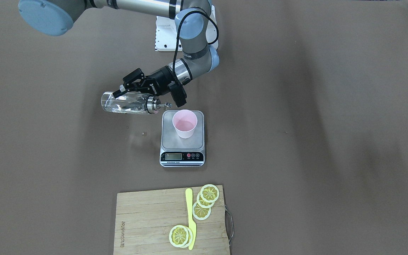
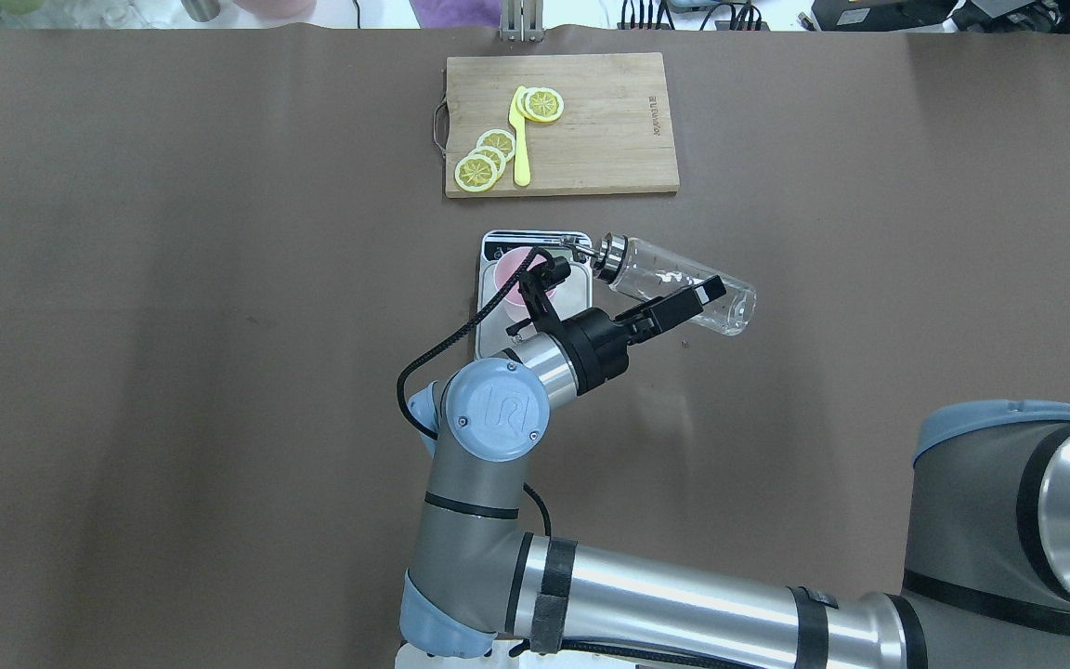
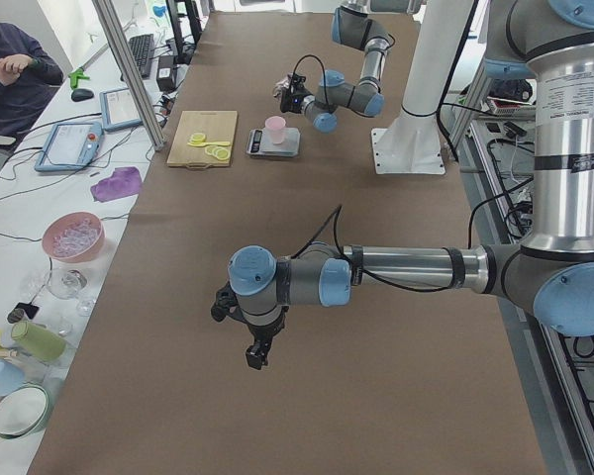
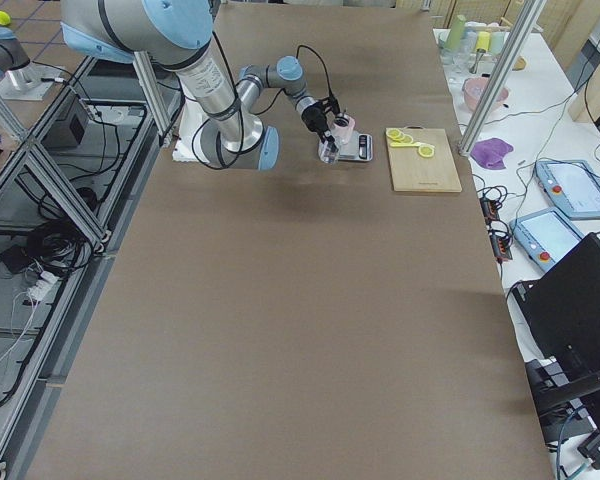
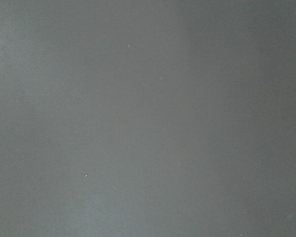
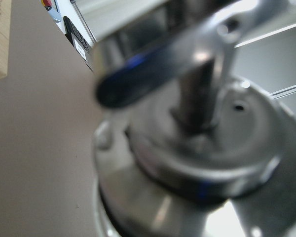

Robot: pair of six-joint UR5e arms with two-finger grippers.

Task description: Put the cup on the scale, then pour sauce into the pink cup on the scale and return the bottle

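Bottle (image 1: 119, 105), clear glass, metal cap (image 1: 150, 105), contents unclear

Brown table (image 1: 296, 159): scale (image 1: 182, 143), wooden cutting board (image 1: 147, 219).

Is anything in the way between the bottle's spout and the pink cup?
No, nothing visible is in the way. The right gripper holds the bottle tipped almost flat, with its spout close to the cup on the scale. The cup's top is open and uncovered.

wooden cutting board (image 1: 147, 223), lemon slices (image 1: 209, 193), yellow knife (image 1: 190, 209)
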